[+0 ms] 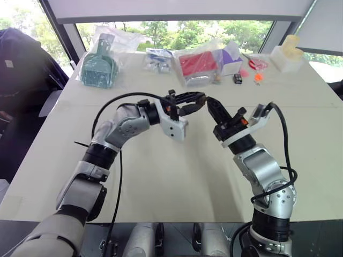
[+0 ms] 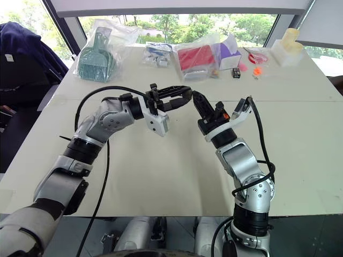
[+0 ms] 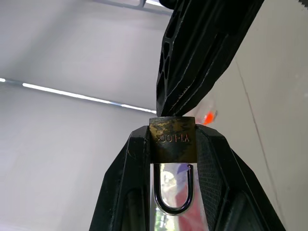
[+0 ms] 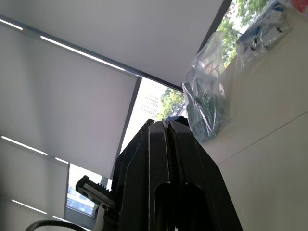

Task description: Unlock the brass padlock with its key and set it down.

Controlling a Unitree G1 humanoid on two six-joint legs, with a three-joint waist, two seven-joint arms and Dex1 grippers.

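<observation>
Two arms meet above a pale table (image 1: 161, 182), tips nearly touching in mid-air.

Far left of the table: a clear bag holding a teal dustpan (image 1: 99, 67). Next along the far edge: a small bag of blue and white parts (image 1: 156, 60), then a bag with a red block (image 1: 197, 65) and a purple and white box (image 1: 231, 60).

Left gripper (image 1: 197, 101): raised over the table's middle, pointing toward the right arm. Its 2 black fingers are closed on the brass padlock (image 3: 173, 141), which sits clamped between the fingertips (image 3: 132, 159) in the left wrist view. The lock body is tarnished yellow with stamped lettering; the dark shackle loop (image 3: 173, 192) hangs back between the fingers and looks open.

Right gripper (image 1: 210, 103): raised just beside the left one, pointing up and toward it. Its 2 fingers are pressed together, their tips at the padlock's outer face. The key cannot be made out between them, so what they hold cannot be told.

Far right of the table: small orange and pink items (image 1: 252, 74) and a pale yellow container (image 1: 288, 53).
</observation>
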